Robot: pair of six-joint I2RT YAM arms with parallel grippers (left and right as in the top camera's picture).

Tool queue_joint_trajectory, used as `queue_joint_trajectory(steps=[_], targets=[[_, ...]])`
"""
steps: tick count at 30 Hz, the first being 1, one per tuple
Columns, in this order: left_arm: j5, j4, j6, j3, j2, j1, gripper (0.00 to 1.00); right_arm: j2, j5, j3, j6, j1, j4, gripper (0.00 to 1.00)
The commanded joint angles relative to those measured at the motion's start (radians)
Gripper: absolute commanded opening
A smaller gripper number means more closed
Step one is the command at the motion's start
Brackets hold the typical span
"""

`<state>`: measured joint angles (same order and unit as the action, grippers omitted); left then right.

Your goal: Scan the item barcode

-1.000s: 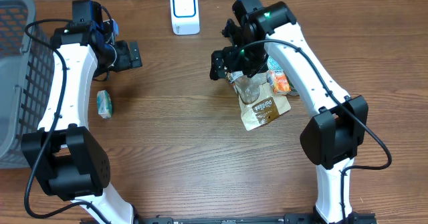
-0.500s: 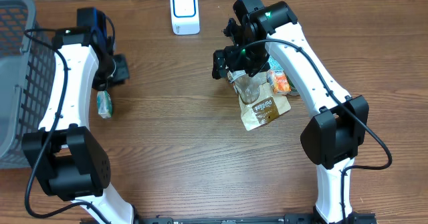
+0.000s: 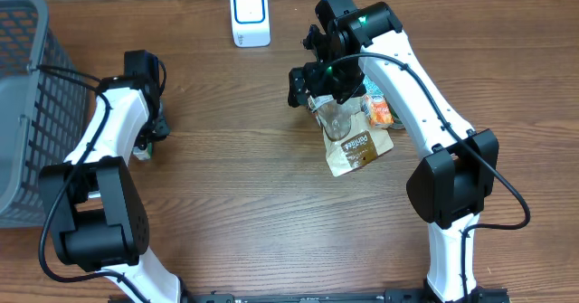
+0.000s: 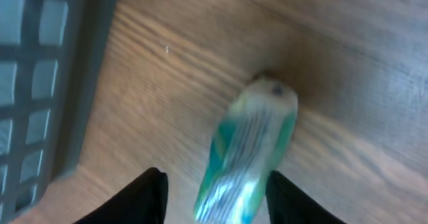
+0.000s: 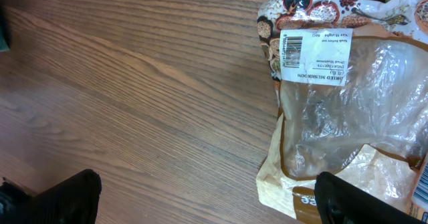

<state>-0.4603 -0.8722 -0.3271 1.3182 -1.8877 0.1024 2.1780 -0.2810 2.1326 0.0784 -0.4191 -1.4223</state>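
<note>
A small teal and silver packet (image 4: 247, 150) lies on the wood, blurred. My left gripper (image 4: 217, 200) is open and straddles its near end, with a gap at the left finger (image 4: 144, 197) and the right finger (image 4: 291, 200) close against it. From overhead, my left gripper (image 3: 152, 133) covers most of the packet (image 3: 143, 147). My right gripper (image 3: 312, 90) hangs open over a brown pouch (image 3: 355, 147). The pouch (image 5: 334, 117) has a clear window and a barcode label (image 5: 292, 49); one right finger (image 5: 354, 197) overlaps its lower corner. A white scanner (image 3: 250, 15) stands at the back.
A grey mesh basket (image 3: 27, 113) fills the left edge, and its wall (image 4: 40, 70) is close beside the packet. An orange packet (image 3: 381, 113) lies under the right arm next to the pouch.
My left arm has swung in and down from beside the packet to right over it, now hiding most of it. The right arm and the pouch have not moved.
</note>
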Motion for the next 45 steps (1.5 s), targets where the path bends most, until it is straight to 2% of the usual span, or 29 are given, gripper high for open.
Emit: queue_joint_trajectory(steps=[1, 12, 14, 20, 22, 25, 29, 31, 34, 37, 42, 43, 45], targets=[[-0.052, 0.070, -0.009, -0.031, 0.010, -0.003, 0.53, -0.009, 0.004, 0.020, 0.000, 0.003, 0.003, 1.00], [0.017, 0.145, -0.010, -0.116, 0.010, -0.004, 0.49, -0.009, 0.019, 0.020, 0.000, 0.003, 0.003, 1.00], [0.017, 0.143, -0.010, -0.121, 0.010, -0.004, 0.43, -0.009, 0.019, 0.020, 0.000, 0.003, 0.003, 1.00], [0.017, 0.128, -0.011, -0.105, 0.011, -0.008, 0.10, -0.009, 0.019, 0.020, 0.000, 0.003, 0.004, 1.00], [0.018, 0.100, -0.021, -0.085, 0.011, -0.017, 0.04, -0.009, 0.019, 0.020, 0.000, 0.003, 0.004, 1.00], [0.024, 0.041, -0.045, -0.040, 0.011, -0.036, 0.04, -0.009, 0.019, 0.020, 0.000, 0.003, 0.008, 1.00], [0.132, -0.047, -0.047, 0.052, 0.011, -0.098, 0.04, -0.009, 0.019, 0.020, 0.000, 0.003, 0.008, 1.00], [0.302, -0.078, -0.048, 0.091, 0.011, -0.154, 0.04, -0.009, 0.019, 0.020, 0.000, 0.003, 0.007, 1.00], [0.447, -0.074, -0.066, 0.088, 0.010, -0.213, 0.04, -0.009, 0.019, 0.020, 0.000, 0.003, 0.007, 1.00], [0.402, -0.070, -0.135, 0.060, 0.009, -0.283, 0.04, -0.009, 0.019, 0.020, 0.000, 0.003, 0.006, 1.00], [0.214, -0.062, -0.217, 0.023, 0.002, -0.393, 0.06, -0.009, 0.020, 0.020, 0.000, 0.003, 0.003, 1.00], [0.201, -0.056, -0.220, 0.023, 0.000, -0.415, 0.08, -0.009, 0.028, 0.020, 0.000, 0.003, 0.003, 1.00], [0.199, -0.034, -0.219, 0.023, -0.001, -0.452, 0.19, -0.009, 0.048, 0.020, 0.000, 0.003, 0.003, 1.00]])
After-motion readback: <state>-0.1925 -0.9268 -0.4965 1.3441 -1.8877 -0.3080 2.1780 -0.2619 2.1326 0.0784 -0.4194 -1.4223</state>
